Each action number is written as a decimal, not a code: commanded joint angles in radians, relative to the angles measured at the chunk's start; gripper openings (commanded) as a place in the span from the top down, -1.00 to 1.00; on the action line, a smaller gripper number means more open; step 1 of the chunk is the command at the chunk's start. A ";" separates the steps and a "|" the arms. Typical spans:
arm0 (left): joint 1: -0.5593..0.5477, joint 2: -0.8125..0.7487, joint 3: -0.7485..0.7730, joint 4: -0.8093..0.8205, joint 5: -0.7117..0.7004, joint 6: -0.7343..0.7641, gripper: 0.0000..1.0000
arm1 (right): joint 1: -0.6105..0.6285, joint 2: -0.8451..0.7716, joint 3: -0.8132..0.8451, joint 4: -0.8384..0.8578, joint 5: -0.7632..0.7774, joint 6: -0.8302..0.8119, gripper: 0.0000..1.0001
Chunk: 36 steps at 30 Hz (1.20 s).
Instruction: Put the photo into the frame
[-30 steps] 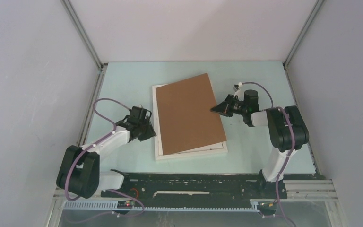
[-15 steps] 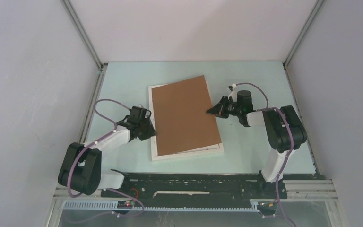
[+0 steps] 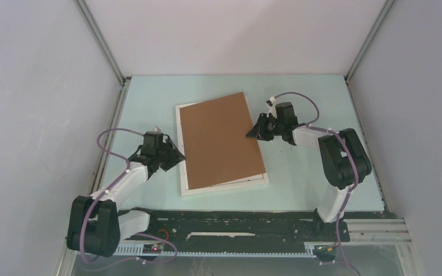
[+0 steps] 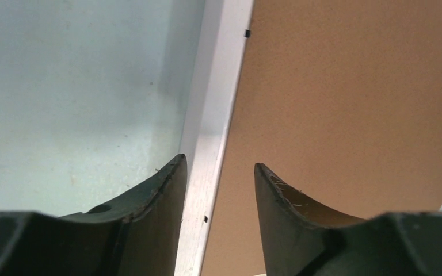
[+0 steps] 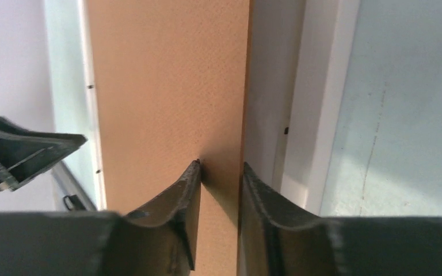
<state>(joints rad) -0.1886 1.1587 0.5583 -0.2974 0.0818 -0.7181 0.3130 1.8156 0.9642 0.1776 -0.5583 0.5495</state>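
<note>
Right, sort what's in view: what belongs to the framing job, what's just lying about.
Job: frame, brown backing board lying askew on it, left gripper, right gripper. Photo not in view.
Lying about: nothing else shows on the table.

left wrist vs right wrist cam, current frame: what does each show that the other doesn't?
Left wrist only: the left gripper is open, straddling the frame's left rail where the backing board meets it. Right wrist only: the right gripper, with fingers close on either side of the board's opposite edge, grip unclear. The left gripper also shows far across the board. Both: the brown board lying over the white frame on the pale green table. No photo is visible in either.
</note>
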 commanded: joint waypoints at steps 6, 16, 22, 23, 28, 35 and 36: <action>0.074 -0.014 -0.068 0.051 0.028 -0.045 -0.21 | 0.059 0.001 0.135 -0.340 0.197 -0.217 -0.12; 0.076 0.039 -0.091 0.134 0.108 -0.052 -0.22 | 0.080 -0.001 0.184 -0.428 0.163 -0.280 -0.36; 0.069 0.086 -0.076 0.206 0.204 -0.051 -0.25 | 0.192 0.008 0.218 -0.446 0.259 -0.334 -0.47; 0.064 0.085 -0.072 0.218 0.216 -0.053 -0.25 | 0.205 0.008 0.220 -0.455 0.289 -0.335 -0.51; 0.032 0.076 -0.036 0.245 0.253 -0.048 -0.26 | 0.247 0.004 0.241 -0.482 0.407 -0.384 -0.75; 0.041 0.034 -0.059 0.172 0.161 -0.044 -0.29 | 0.299 0.021 0.332 -0.584 0.609 -0.448 -0.94; 0.046 0.030 -0.064 0.166 0.156 -0.042 -0.29 | 0.305 0.021 0.340 -0.601 0.640 -0.448 -0.99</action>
<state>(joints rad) -0.1402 1.2297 0.4862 -0.1410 0.2295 -0.7597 0.5812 1.8397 1.2396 -0.3634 -0.0593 0.1570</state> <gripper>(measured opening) 0.642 0.956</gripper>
